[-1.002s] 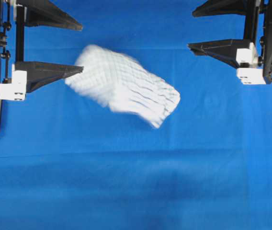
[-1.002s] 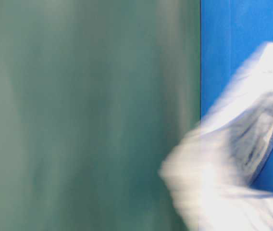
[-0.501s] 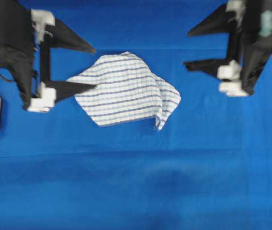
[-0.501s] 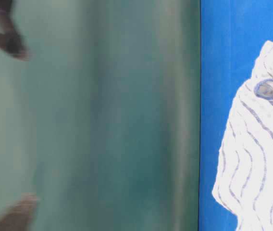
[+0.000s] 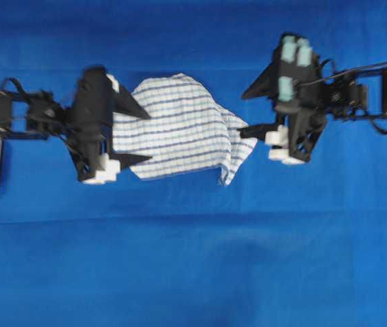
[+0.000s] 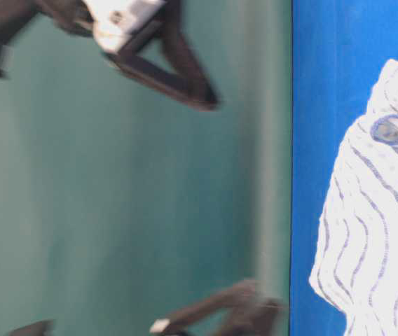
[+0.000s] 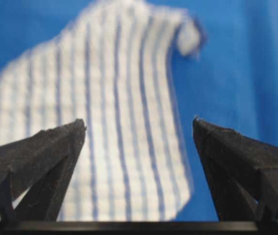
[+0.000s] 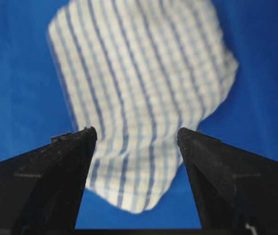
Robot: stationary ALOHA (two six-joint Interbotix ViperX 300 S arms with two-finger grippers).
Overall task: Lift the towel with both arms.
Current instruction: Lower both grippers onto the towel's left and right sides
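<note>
Closest in the wrist views, black fingers stand spread wide with nothing between them, the striped towel (image 7: 114, 122) lying just past the tips. From overhead, the left gripper (image 5: 142, 136) straddles the towel's left edge at centre-left of the frame, and the right gripper (image 5: 248, 112) hovers over its right corner, above the blue bench (image 5: 193, 259).

This looks like the approach step. Next, each pair should settle over an edge and pinch before any rise.

A second ago both arms sat back at the upper corners, and the towel was a blur; now it lies still.
</note>
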